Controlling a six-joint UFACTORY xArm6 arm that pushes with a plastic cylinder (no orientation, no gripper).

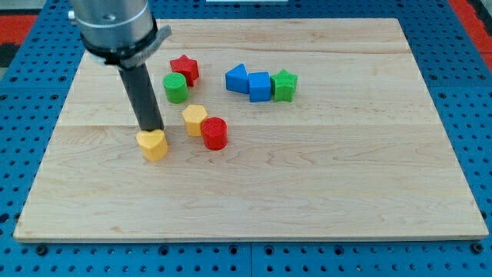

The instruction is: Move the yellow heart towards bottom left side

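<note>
Yellow heart [153,144] sits flat on our board, touching my tip [151,129], just toward the view's bottom.

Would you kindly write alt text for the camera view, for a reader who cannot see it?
My tip touches the top edge of the yellow heart on a wooden board. To the view's right sit a yellow block and red cylinder; other blocks lie farther up.
</note>
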